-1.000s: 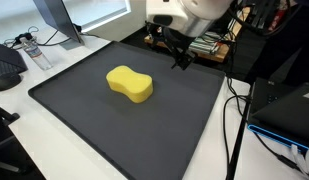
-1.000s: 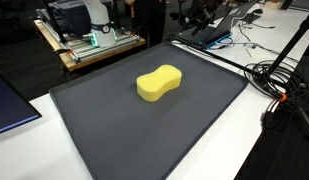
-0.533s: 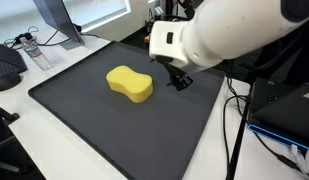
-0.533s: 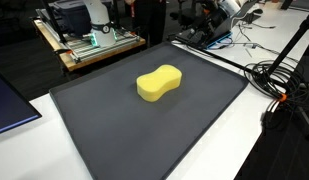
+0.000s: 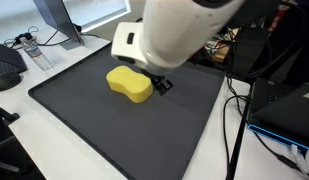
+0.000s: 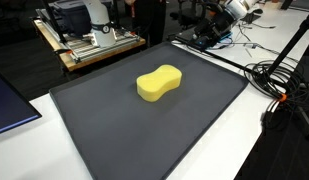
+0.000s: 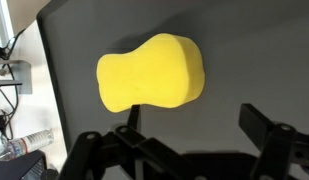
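Yellow sponge (image 7: 151, 72) on dark mat (image 6: 114, 130), hand (image 7: 194, 130) spread wide nr it, bottle (image 5: 32, 50) & cables (image 6: 279, 80) off mat

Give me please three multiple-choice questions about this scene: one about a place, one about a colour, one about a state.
1. Where does the sponge lie?
A) on the dark mat
B) on the floor
C) on a laptop

2. Which colour has the sponge?
A) green
B) yellow
C) blue

3. How do the fingers stand?
A) shut on the sponge
B) shut, empty
C) open, holding nothing

Answers:
1 A: both exterior views show it lying on the mat.
2 B: it is plain yellow in every view.
3 C: the wrist view shows them spread wide with nothing between them.
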Robot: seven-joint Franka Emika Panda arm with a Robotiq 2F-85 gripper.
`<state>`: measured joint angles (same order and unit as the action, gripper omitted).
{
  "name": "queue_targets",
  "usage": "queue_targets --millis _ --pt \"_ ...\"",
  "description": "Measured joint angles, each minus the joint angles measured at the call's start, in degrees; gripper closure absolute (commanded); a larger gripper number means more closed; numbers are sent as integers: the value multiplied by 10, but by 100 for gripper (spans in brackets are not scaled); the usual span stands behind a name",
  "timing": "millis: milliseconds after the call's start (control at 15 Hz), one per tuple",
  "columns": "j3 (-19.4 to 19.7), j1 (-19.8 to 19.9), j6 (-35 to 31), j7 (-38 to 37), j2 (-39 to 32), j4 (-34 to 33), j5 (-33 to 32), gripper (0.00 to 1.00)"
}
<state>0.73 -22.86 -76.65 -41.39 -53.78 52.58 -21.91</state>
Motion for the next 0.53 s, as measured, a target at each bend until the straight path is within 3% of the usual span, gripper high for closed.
queue_targets --millis 267,533 --pt "-9 49 -4 70 6 -21 37 0" --pt "-28 100 -60 159 23 -16 62 0"
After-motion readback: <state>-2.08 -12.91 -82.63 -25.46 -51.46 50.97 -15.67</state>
